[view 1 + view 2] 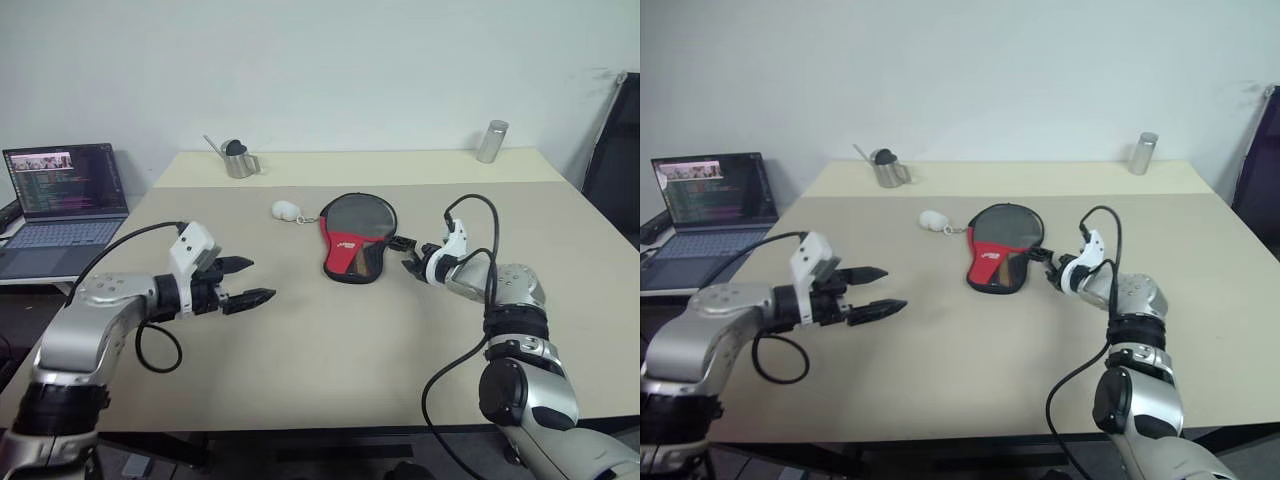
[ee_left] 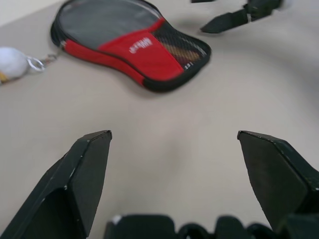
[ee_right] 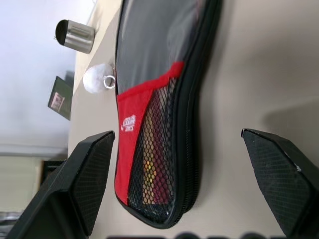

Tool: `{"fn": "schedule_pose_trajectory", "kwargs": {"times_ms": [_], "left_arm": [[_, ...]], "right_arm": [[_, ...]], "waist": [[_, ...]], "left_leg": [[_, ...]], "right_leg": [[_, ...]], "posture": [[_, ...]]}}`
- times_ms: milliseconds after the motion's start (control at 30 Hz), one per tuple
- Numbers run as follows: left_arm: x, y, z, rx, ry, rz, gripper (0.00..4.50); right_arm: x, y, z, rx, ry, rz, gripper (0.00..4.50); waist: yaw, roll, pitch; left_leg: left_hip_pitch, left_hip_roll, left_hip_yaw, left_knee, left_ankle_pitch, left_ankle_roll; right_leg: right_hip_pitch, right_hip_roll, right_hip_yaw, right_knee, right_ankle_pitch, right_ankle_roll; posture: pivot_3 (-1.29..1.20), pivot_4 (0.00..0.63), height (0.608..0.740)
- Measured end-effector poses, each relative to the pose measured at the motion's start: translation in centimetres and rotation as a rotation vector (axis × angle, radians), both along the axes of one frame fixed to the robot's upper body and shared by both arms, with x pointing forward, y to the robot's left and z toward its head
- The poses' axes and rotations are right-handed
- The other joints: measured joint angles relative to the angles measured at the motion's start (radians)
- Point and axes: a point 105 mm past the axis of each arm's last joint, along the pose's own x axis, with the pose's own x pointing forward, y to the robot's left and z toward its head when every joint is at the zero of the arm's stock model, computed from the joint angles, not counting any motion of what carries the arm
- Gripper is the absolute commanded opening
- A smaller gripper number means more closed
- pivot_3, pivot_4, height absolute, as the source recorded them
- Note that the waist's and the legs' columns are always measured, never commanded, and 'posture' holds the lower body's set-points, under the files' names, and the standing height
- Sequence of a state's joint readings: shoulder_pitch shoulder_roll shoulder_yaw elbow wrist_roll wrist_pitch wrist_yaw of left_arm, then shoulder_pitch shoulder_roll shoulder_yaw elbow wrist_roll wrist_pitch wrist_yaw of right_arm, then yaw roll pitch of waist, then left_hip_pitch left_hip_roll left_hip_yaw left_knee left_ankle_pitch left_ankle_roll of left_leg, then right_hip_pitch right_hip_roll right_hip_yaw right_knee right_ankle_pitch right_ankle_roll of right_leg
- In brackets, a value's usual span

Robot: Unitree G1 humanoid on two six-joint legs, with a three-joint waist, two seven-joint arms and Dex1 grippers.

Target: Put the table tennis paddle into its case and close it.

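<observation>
Left end effector wide, empty, well apart from case. Right end effector wide, empty, just beside case's handle end. Case flat mid-bench, long axis toward robot; paddle handle visible through mesh; right nearer.

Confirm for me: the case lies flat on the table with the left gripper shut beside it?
Not quite. The case does lie flat on the table, but the left gripper is open and well apart from it; the left wrist view shows its fingers spread wide.
</observation>
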State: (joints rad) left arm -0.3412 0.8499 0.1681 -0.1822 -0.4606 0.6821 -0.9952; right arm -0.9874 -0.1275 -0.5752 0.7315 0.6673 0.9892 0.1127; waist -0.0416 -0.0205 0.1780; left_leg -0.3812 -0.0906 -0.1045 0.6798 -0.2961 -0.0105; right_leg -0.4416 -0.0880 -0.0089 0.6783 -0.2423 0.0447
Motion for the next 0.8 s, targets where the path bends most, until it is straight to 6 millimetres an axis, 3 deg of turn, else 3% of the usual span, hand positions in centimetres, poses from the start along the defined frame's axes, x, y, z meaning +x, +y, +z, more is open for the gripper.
{"fn": "schedule_pose_trajectory", "kwargs": {"times_ms": [200, 800], "left_arm": [[-0.8, -0.1, 0.5, 0.002, -0.016, 0.028, 4.41], [-1.7, 0.7, 0.3, 0.022, -0.015, 0.102, 4.41]], "right_arm": [[0.8, 2.9, -0.3, 0.016, -0.021, 0.034, 4.50], [0.5, 8.4, -0.4, 0.045, -0.048, 0.140, 4.50]], "waist": [[-0.014, 0.000, 0.000], [-0.043, 0.000, 0.000]], "left_leg": [[0.001, 0.000, 0.000, 0.000, 0.000, 0.000], [0.002, 0.002, 0.001, -0.001, 0.000, 0.000]], "right_leg": [[0.001, 0.000, 0.000, 0.001, 0.000, 0.000], [0.001, 0.002, 0.001, 0.001, 0.000, -0.001]], "posture": [[0.00, 0.150, 0.740], [0.00, 0.150, 0.740]]}}
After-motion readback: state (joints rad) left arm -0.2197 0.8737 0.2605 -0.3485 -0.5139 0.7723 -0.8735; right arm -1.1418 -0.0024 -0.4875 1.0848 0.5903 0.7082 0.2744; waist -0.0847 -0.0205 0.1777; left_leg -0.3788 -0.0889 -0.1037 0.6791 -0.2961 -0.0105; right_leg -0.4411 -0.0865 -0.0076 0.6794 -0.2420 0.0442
